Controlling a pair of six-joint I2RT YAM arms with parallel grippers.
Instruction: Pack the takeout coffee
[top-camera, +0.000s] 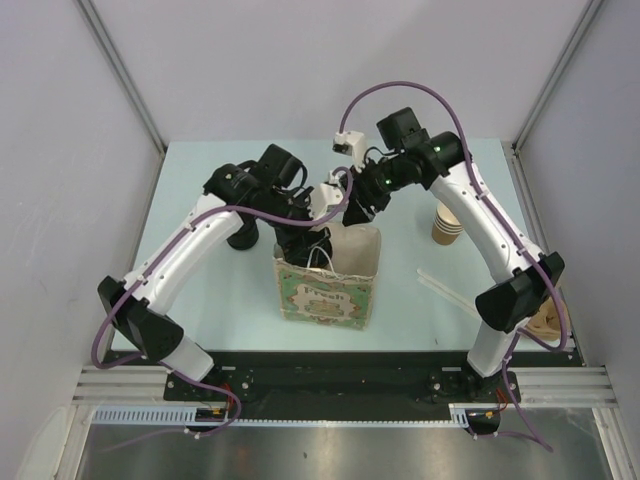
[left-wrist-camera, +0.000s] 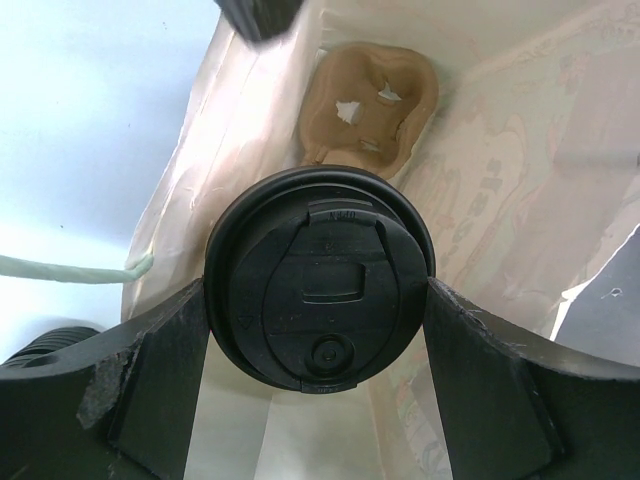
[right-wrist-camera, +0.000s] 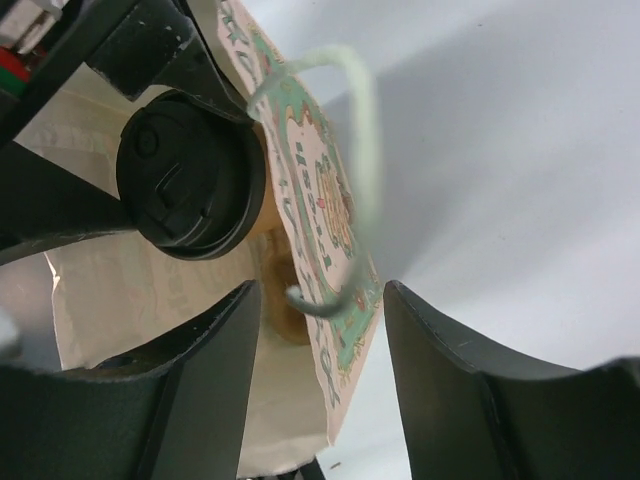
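Holding the takeout coffee (right-wrist-camera: 190, 175) by its black lid, the left gripper (left-wrist-camera: 318, 295) pinches the lid's rim from both sides. The cup therefore hangs upright in the open mouth of the paper bag (top-camera: 330, 285), above the pulp carrier (left-wrist-camera: 370, 100) lying at the bottom. This grip probably keeps the cup level for lowering. The right gripper (right-wrist-camera: 322, 295) has its jaws spread, straddling the bag's printed wall and string handle (right-wrist-camera: 365, 150) near the far right edge, apparently without pressing them. It is probably there to steady the opening. The bag stands on the table (top-camera: 240, 310) between the arms.

White arms (top-camera: 190, 248), black joints (top-camera: 137, 312); looping purple cables (top-camera: 400, 86).
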